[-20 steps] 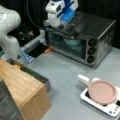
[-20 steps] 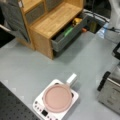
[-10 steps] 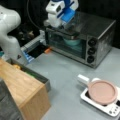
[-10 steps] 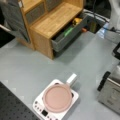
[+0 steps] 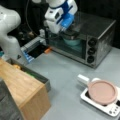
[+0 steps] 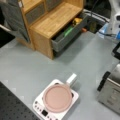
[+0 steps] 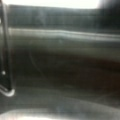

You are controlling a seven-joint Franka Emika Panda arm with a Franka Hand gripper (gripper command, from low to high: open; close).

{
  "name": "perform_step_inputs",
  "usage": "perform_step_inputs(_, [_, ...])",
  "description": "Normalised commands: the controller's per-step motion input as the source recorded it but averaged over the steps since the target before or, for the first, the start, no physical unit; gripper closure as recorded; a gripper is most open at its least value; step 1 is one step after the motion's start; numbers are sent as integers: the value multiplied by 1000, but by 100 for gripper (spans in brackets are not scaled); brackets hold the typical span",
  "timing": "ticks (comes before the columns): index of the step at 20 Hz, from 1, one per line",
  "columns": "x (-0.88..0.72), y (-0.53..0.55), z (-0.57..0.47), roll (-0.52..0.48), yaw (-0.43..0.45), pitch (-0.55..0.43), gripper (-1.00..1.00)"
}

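Note:
In a front view my gripper (image 5: 69, 31), on a white and blue wrist, is at the upper front of a silver toaster oven (image 5: 100, 32). It is right above a teal bowl (image 5: 72, 40) that shows behind the oven's glass front. Dark parts show just over the bowl's rim, but the fingers do not touch it. The wrist view is filled with a dark, blurred metal surface, and no fingers show there. The oven's corner (image 6: 111, 90) appears at a front view's right edge, where the gripper is out of view.
A pink pan (image 5: 102, 91) with a white handle sits on a white hob (image 6: 40, 108) in both front views. A wooden cabinet (image 6: 50, 22) has its grey drawer (image 6: 67, 36) open, with small items inside. The arm's white base (image 5: 10, 30) stands at a front view's left.

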Motion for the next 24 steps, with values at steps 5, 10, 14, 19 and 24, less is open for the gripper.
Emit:
perform_step_inputs(5, [-299, -465, -530, 241, 29, -224, -100])
perform_step_inputs(10, [-382, -640, -606, 291, 40, -221, -100])
perform_step_inputs(14, [-462, -648, -605, 289, 10, -208, -100])
perform_step_inputs(19, [-500, -518, -547, 202, -23, -214, -100])
perform_step_inputs(24, [-346, -329, -388, 101, -20, -268, -100])
